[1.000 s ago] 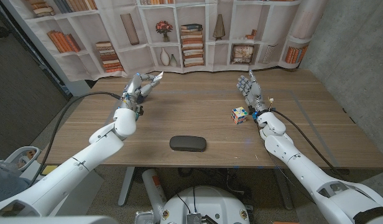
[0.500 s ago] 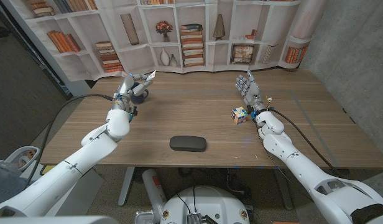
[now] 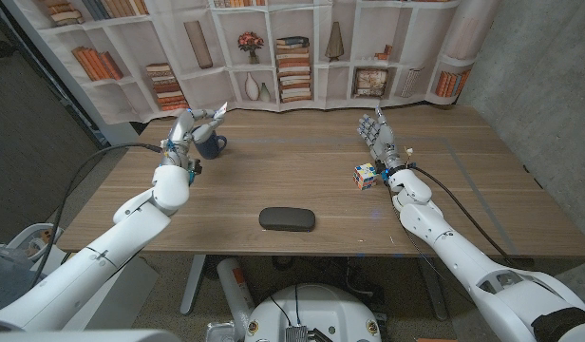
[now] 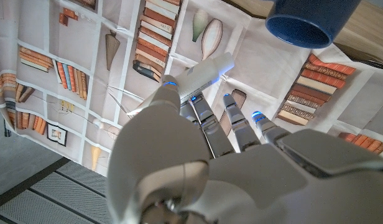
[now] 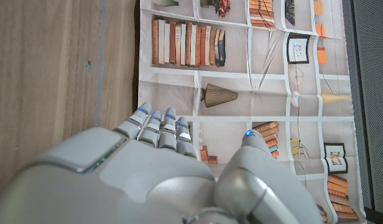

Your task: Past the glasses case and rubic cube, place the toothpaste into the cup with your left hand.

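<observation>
Head view: left hand (image 3: 183, 126) is pinching white plastic toothpaste tube (image 3: 215, 111) beside dark blue cup (image 3: 212, 145).
Handling: tube is looking light, slippery; mid-body hold seems best.
Right hand (image 3: 375, 131): fingers apart, holding nothing.

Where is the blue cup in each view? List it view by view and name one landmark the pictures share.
Head view: the blue cup stands on the table's far left, just beside the left hand, which holds the toothpaste above it.
Left wrist view: the cup is at the top right, beyond the fingers.
Right wrist view: not in it.
Shared landmark: the bookshelf backdrop.
</observation>
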Robot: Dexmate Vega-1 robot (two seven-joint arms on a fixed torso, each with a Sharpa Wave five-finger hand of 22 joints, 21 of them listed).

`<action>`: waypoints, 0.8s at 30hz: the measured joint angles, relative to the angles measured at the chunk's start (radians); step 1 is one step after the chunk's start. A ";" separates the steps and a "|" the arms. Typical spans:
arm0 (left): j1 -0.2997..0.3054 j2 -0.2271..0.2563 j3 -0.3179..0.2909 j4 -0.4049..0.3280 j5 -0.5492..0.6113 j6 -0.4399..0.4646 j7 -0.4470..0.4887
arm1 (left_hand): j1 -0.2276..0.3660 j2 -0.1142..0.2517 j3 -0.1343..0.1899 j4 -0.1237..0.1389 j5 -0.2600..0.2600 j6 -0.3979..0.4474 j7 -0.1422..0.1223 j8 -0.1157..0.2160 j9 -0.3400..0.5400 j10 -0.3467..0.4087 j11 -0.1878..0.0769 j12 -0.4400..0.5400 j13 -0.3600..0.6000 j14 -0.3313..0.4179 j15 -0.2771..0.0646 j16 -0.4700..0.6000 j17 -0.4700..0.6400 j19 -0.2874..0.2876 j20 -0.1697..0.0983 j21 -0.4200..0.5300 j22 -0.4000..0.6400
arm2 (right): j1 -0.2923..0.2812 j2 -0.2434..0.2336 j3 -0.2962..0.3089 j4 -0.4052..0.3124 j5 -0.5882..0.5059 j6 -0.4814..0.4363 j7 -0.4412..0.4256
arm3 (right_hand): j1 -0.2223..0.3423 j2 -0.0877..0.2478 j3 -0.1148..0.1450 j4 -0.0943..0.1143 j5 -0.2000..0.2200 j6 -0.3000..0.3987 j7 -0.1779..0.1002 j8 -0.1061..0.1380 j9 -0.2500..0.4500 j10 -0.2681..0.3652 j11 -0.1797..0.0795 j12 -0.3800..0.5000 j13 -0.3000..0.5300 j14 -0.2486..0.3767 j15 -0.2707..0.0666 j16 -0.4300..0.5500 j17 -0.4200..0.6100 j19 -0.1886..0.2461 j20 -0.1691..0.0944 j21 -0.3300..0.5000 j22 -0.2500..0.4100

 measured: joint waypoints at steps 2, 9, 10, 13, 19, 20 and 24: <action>0.003 0.000 -0.008 0.000 -0.003 -0.001 0.001 | 0.006 -0.006 0.000 0.000 0.000 0.000 0.000 -0.006 0.000 0.000 0.000 0.000 0.000 0.000 0.000 0.000 0.000 0.000 0.000 0.000 0.000 | 0.001 0.001 0.000 0.003 0.000 0.001 0.001 | 0.000 0.000 0.000 0.000 0.000 0.000 0.000 0.000 0.000 0.000 0.000 0.000 0.000 0.000 0.000 0.000 0.000 0.000 0.000 0.000 0.000; 0.009 0.000 -0.028 0.004 -0.015 -0.005 0.009 | 0.000 -0.011 0.000 0.000 0.000 0.000 0.000 -0.006 0.000 0.000 0.000 0.000 0.000 0.000 0.000 0.000 0.000 -0.002 0.002 0.000 0.000 | 0.006 0.004 -0.001 0.012 0.000 0.002 0.004 | 0.000 0.000 0.000 0.000 0.000 0.000 0.000 0.000 0.000 0.000 0.000 0.000 0.000 0.000 0.000 0.000 0.000 0.000 0.000 0.000 0.000; 0.010 0.000 -0.031 0.006 -0.016 -0.006 0.010 | 0.000 -0.011 0.000 0.000 0.000 0.001 -0.001 -0.006 0.000 0.000 0.000 0.000 0.000 0.000 0.000 0.000 0.000 -0.002 0.002 0.000 0.000 | 0.006 0.004 -0.001 0.012 -0.001 0.002 0.004 | 0.000 0.000 0.000 0.000 0.000 0.000 0.000 0.000 0.000 0.000 0.000 0.000 0.000 0.000 0.000 0.000 0.000 0.000 0.000 0.000 0.000; 0.011 -0.002 -0.039 0.013 -0.022 -0.010 0.012 | 0.001 -0.012 0.000 0.000 0.000 0.004 -0.004 -0.007 0.000 0.000 0.000 0.000 0.000 0.000 0.000 0.000 0.000 -0.002 0.002 0.000 0.000 | 0.007 0.004 -0.001 0.012 -0.001 -0.001 0.002 | 0.000 0.000 0.000 0.000 0.000 0.000 0.000 0.000 0.000 0.000 0.000 0.000 0.000 0.000 0.000 0.000 0.000 0.000 0.000 -0.004 0.000; 0.013 -0.010 -0.054 0.039 -0.044 -0.035 0.012 | 0.001 -0.012 0.000 0.000 0.000 0.006 -0.001 -0.007 0.000 0.000 0.000 0.000 0.000 0.000 0.000 0.000 0.000 -0.002 0.002 0.000 0.000 | 0.007 0.002 -0.002 0.007 -0.004 -0.011 -0.005 | 0.000 0.000 0.000 0.000 0.000 0.000 0.000 0.000 0.000 0.000 0.000 0.000 0.000 0.000 0.000 0.000 0.000 0.000 0.000 -0.004 0.000; 0.013 -0.011 -0.057 0.044 -0.046 -0.037 0.012 | 0.001 -0.012 0.000 0.000 0.000 0.007 0.000 -0.007 0.000 0.000 0.000 0.000 0.000 0.000 0.000 0.000 0.000 -0.002 0.002 0.000 0.000 | 0.007 0.001 -0.002 0.005 -0.005 -0.012 -0.006 | 0.000 0.000 0.000 0.000 0.000 0.000 0.000 0.000 0.000 0.000 0.000 0.000 0.000 0.000 0.000 0.000 0.000 0.000 0.000 -0.004 0.000; 0.014 -0.016 -0.064 0.057 -0.058 -0.050 0.013 | 0.001 -0.012 0.003 0.003 0.000 0.013 -0.002 -0.007 0.000 0.001 -0.001 0.000 0.000 0.000 0.000 0.000 0.000 -0.002 0.002 0.000 0.000 | 0.007 -0.003 -0.003 -0.003 -0.008 -0.017 -0.010 | 0.000 0.000 0.000 0.000 0.000 0.000 0.000 0.000 0.000 0.000 0.000 0.000 0.000 0.000 0.000 0.000 0.000 0.000 0.000 -0.004 0.000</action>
